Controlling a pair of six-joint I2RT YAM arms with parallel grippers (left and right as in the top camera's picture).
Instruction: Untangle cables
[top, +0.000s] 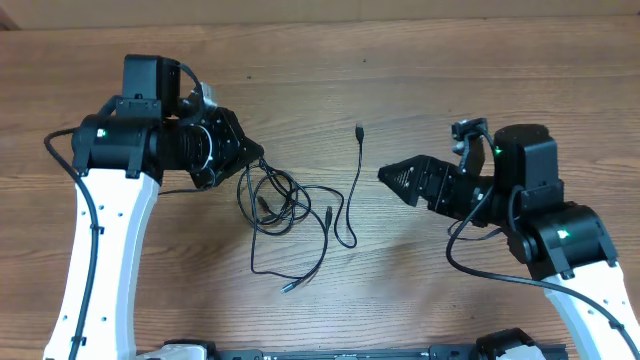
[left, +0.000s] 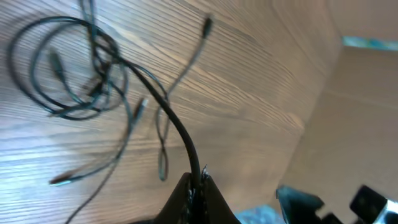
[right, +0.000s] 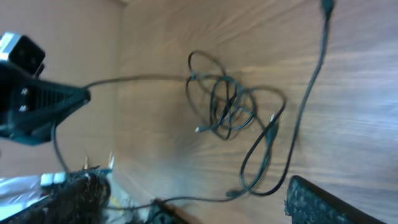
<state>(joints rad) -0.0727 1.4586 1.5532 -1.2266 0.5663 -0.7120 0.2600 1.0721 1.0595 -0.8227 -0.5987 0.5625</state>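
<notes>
1. We see the left gripper (top: 256, 156) clamped on one strand at the upper-left edge of the cable tangle (top: 272, 200). The strand runs straight from the shut jaws into the loops.
2. The right gripper (top: 384, 173) sits well right of the tangle, jaws wide apart, nothing between them.
3. A loose cable (top: 354, 185) lies between the tangle and the right gripper, clear of its jaws.
4. All but the lifted strand rests on the wooden table (top: 450, 60).
</notes>
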